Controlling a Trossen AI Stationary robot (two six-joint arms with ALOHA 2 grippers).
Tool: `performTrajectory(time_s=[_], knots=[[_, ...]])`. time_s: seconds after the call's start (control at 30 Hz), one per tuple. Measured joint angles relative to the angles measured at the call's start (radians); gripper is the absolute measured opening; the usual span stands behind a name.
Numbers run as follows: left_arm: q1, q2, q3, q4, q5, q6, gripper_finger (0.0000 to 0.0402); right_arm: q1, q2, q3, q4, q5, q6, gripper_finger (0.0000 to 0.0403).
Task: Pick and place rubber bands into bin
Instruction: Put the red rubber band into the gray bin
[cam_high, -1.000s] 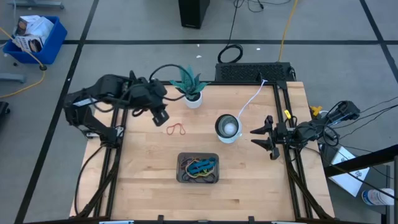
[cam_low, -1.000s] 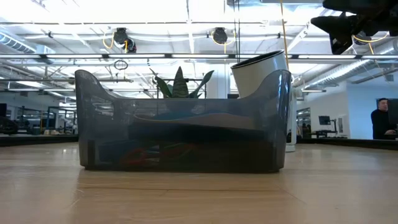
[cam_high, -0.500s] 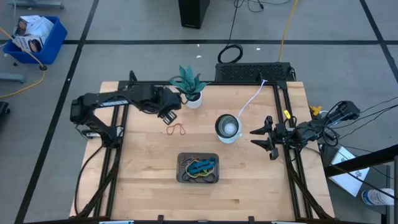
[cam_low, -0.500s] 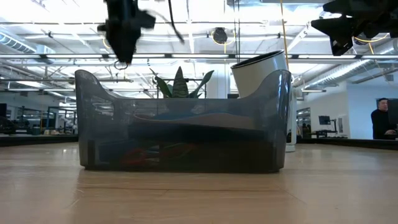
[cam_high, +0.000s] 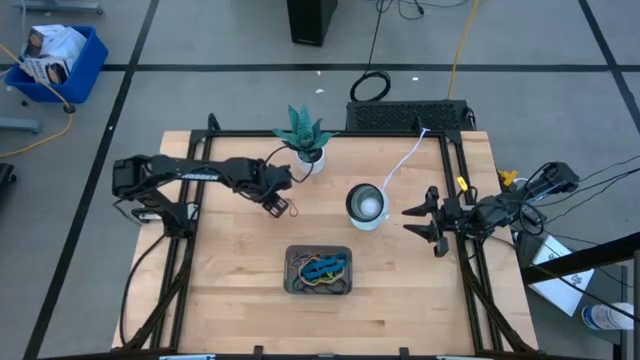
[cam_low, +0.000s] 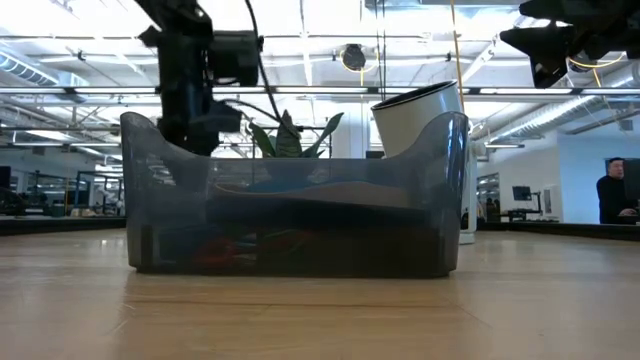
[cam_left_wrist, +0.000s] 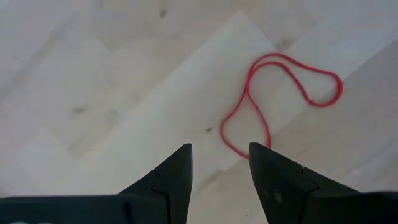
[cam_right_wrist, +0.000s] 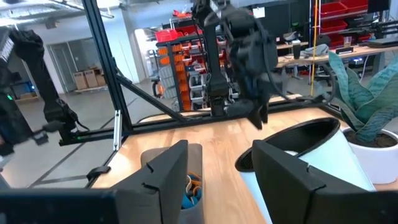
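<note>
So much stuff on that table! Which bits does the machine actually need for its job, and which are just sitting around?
Part of the job:
- red rubber band, loose on the wood
- bin with rubber bands inside
- left tool, open over the red band

Just sitting around:
- potted plant
- white bowl
- white cable
- right tool, waiting open at the table's edge

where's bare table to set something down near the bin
Bare wood lies left and right of the bin, out to the table frame, and along the front edge. Crowded behind: white bowl, plant, red rubber band under the left gripper.
</note>
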Motion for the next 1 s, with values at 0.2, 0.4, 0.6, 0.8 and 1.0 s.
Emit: performTrajectory(time_s=[0.2,0.4,0.6,0.8,1.0], knots=[[0.002,0.0,-0.099,0.156,0.051,-0.055,0.0166,0.0,0.0,0.0,0.024,0.0,0.0,0.0173],[-0.003,0.0,-0.137,0.207,0.042,-0.088,0.0166,0.0,0.0,0.0,0.03,0.0,0.0,0.0174],[-0.001,0.01,-0.154,0.209,0.039,-0.11,0.0165,0.0,0.0,0.0,0.029,0.0,0.0,0.0175],[0.0,0.079,-0.155,0.238,0.041,-0.11,0.0165,0.0,0.0,0.0,0.029,0.0,0.0,0.0172],[-0.001,0.145,-0.149,0.241,0.058,-0.102,0.0165,0.0,0.0,0.0,0.029,0.0,0.0,0.0175]])
